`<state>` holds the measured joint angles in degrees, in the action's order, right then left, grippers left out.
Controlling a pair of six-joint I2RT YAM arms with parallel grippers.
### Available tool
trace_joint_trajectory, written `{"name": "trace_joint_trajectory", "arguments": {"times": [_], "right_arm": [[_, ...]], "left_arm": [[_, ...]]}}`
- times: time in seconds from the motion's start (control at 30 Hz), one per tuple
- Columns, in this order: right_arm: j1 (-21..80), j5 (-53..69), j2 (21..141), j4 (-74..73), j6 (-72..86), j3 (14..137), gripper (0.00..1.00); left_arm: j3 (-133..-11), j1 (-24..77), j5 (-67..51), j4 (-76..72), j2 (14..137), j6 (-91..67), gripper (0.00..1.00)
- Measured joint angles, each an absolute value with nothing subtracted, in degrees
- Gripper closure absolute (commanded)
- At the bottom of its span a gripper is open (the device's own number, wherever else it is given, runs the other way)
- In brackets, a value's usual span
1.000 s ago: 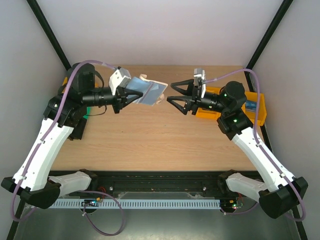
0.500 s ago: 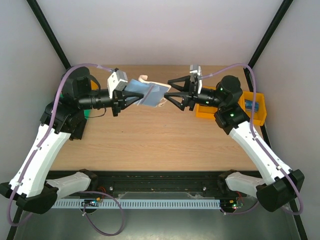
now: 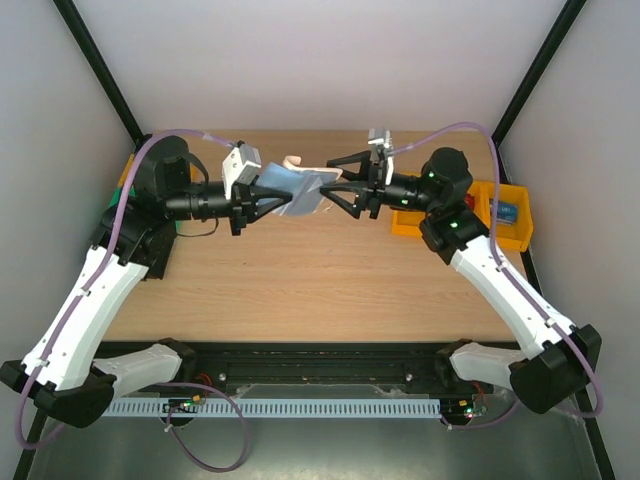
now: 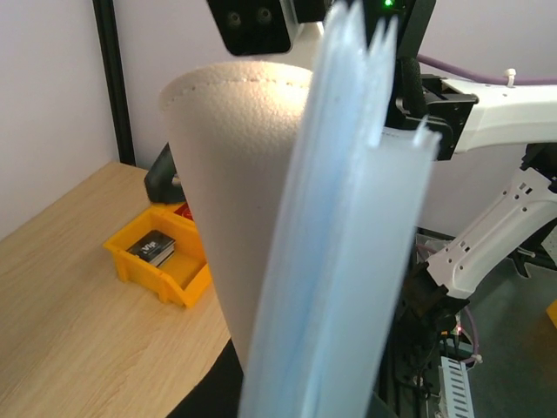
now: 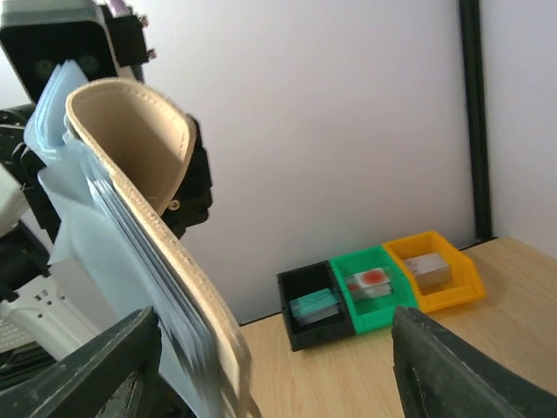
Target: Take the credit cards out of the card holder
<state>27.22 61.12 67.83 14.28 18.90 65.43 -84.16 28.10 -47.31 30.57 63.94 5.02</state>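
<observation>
card holder [image 3: 300,188] hangs in the air over the far half of the bench [image 3: 300,290], around 12 o'clock, well clear of the wood. on its 9 o'clock side your left claw [image 3: 262,195] is pinched almost shut on it, so the free end points toward 3 o'clock. there your right claw [image 3: 333,178] stands wide, one finger either side of that free edge; you cannot tell from these views whether it touches. the beige outer skin looks soft and will likely flex, and the pale blue sleeves inside look slick and floppy. credit cards cannot be picked out among those layers. expect them to be light, stiff and slippery: take one by its exposed short edge, flat between the pads, and draw it straight along the pocket. further off at 3 o'clock sit the yellow bins [image 3: 520,235].
</observation>
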Motion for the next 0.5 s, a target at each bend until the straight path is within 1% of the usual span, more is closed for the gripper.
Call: {"name": "trace_joint_trajectory", "arguments": {"times": [0.17,0.23,0.27,0.3,0.37,0.4,0.5], "right_arm": [[32.42,60.97,70.59,15.51,18.31,66.22,0.31],[34.0,60.88,70.87,16.23,18.33,66.22,0.36],[34.57,60.9,70.89,16.95,18.5,66.22,0.4],[34.98,60.88,70.89,18.22,18.96,66.22,0.45],[35.29,60.9,70.87,20.91,20.23,66.19,0.64],[35.31,60.8,70.87,21.85,20.8,66.19,0.72],[35.73,60.47,70.87,25.26,23.62,66.04,0.92]], "left_arm": [[-83.99,28.12,-47.9,29.17,63.94,3.66,0.98],[-83.92,28.12,-48.1,28.84,63.92,3.38,0.98],[-83.79,28.12,-48.18,28.71,63.86,3.31,0.98],[-83.55,28.12,-48.23,28.51,63.75,3.25,0.98],[-82.67,28.12,-48.23,28.05,63.46,3.18,0.98],[-82.17,28.12,-48.21,27.94,63.33,3.16,0.98],[-81.1,28.12,-47.55,27.77,63.07,3.18,0.98]]}}
